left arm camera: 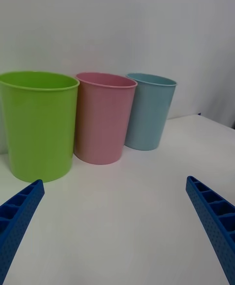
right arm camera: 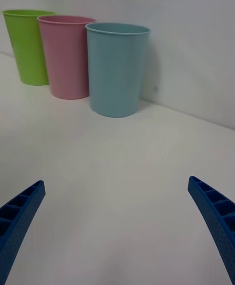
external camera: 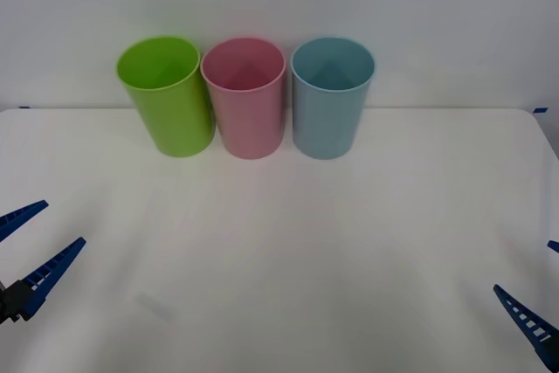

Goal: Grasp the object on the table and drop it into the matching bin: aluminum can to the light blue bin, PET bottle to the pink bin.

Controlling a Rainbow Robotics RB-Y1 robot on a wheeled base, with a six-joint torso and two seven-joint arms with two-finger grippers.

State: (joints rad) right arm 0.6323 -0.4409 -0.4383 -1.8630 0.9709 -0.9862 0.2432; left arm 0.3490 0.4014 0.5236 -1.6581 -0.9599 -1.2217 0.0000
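Note:
The light blue bin (external camera: 332, 102) stands upright at the back of the white table (external camera: 306, 242), to the right of the pink bin (external camera: 245, 102). The object, an aluminum can or PET bottle, is out of view. My left gripper (external camera: 63, 223) hovers open over the table's front left with nothing between its fingers. My right gripper (external camera: 524, 266) is open and empty at the front right. The right wrist view has the light blue bin (right arm camera: 116, 72) nearest, with the pink bin (right arm camera: 66, 57) beside it. The left wrist view takes in the pink bin (left arm camera: 103, 118) and the light blue bin (left arm camera: 149, 113).
A lime green cup (external camera: 169, 98) stands left of the pink bin, the three touching or nearly so in a row against a white wall. The table's far edge runs just behind them.

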